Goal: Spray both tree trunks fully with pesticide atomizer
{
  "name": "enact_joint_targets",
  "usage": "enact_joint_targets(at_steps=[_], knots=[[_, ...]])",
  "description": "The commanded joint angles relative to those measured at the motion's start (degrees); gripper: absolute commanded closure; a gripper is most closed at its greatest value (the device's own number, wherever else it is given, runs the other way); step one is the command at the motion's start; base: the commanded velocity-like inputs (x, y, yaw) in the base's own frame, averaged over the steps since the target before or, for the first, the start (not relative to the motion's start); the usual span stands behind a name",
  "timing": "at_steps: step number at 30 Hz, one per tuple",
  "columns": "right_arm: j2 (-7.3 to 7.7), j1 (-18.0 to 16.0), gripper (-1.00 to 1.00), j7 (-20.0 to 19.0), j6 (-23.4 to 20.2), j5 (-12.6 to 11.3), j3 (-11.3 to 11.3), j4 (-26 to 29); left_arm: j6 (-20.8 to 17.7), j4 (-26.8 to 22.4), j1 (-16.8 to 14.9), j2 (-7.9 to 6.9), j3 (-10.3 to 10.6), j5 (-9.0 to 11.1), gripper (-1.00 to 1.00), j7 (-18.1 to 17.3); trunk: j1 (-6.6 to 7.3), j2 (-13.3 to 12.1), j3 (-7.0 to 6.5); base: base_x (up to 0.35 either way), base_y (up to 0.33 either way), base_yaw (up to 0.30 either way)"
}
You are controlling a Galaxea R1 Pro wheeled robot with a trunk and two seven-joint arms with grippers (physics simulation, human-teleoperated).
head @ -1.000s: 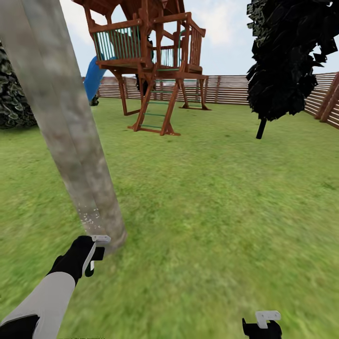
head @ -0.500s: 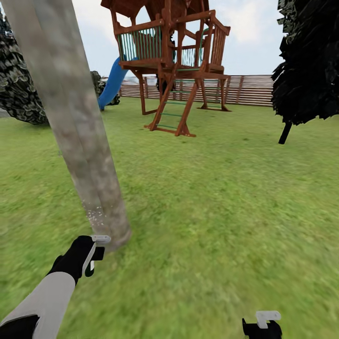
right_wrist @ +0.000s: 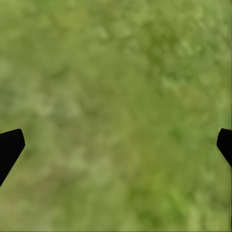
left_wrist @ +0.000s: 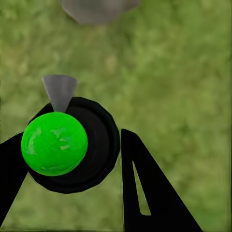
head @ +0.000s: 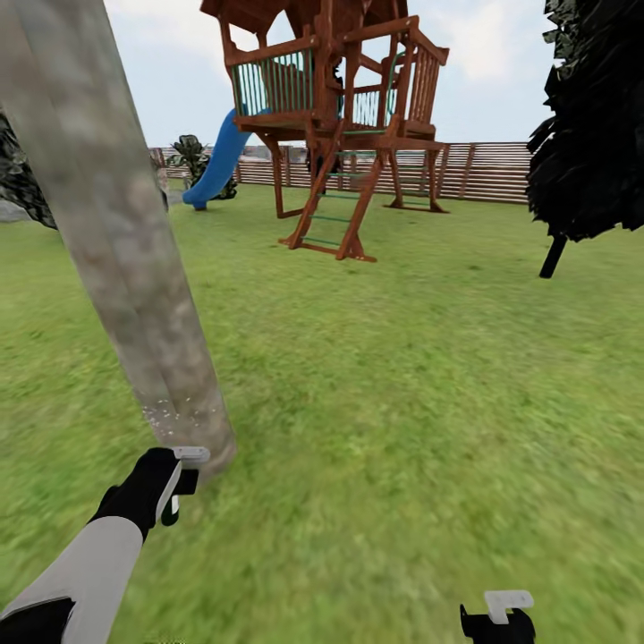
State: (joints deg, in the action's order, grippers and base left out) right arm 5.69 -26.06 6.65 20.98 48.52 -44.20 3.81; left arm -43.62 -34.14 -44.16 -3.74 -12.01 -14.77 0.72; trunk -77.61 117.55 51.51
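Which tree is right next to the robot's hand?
The tree with the thick grey-beige trunk, just ahead of the left gripper. The black-leaved tree has a thin dark stem and stands far off by the fence.

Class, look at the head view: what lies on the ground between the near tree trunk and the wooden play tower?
Only bare grass lawn lies between the tree trunk and the play tower; the head view shows nothing standing on that stretch.

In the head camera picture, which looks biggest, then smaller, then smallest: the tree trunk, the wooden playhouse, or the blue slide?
1. Tree trunk, but it stands nearest the camera, so its real size is unsure.
2. Playhouse.
3. Slide.
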Motion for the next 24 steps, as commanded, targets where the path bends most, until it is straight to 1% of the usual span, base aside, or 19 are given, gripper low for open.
enact_joint_targets(at_steps=[1,7,12,20,24], knots=[[0.02,0.0,-1.00,0.3,0.2,0.6,-0.4,-0.1,-0.2,0.0,0.0,0.05,-0.1,-0.1,1.00,0.1,0.00,0.0,0.05,0.097,-0.270,0.273],[0.02,0.0,-1.00,0.3,0.2,0.6,-0.4,-0.1,-0.2,0.0,0.0,-0.04,-0.9,-0.1,1.00,0.1,0.00,0.0,0.05,0.015,-0.271,0.277],[0.02,0.0,-1.00,0.3,0.2,0.6,-0.4,-0.1,-0.2,0.0,0.0,0.04,-0.9,-0.1,1.00,0.1,0.00,0.0,0.05,0.006,-0.272,0.277],[0.02,0.0,-1.00,0.3,0.2,0.6,-0.4,-0.1,-0.2,0.0,0.0,0.01,-0.9,-0.1,1.00,-0.1,0.00,0.0,0.05,0.127,-0.268,0.274],[0.02,0.0,-1.00,0.3,0.2,0.6,-0.4,-0.1,-0.1,0.0,0.0,0.05,-0.9,0.0,1.00,-0.2,0.00,0.0,0.05,0.162,-0.257,0.059]])
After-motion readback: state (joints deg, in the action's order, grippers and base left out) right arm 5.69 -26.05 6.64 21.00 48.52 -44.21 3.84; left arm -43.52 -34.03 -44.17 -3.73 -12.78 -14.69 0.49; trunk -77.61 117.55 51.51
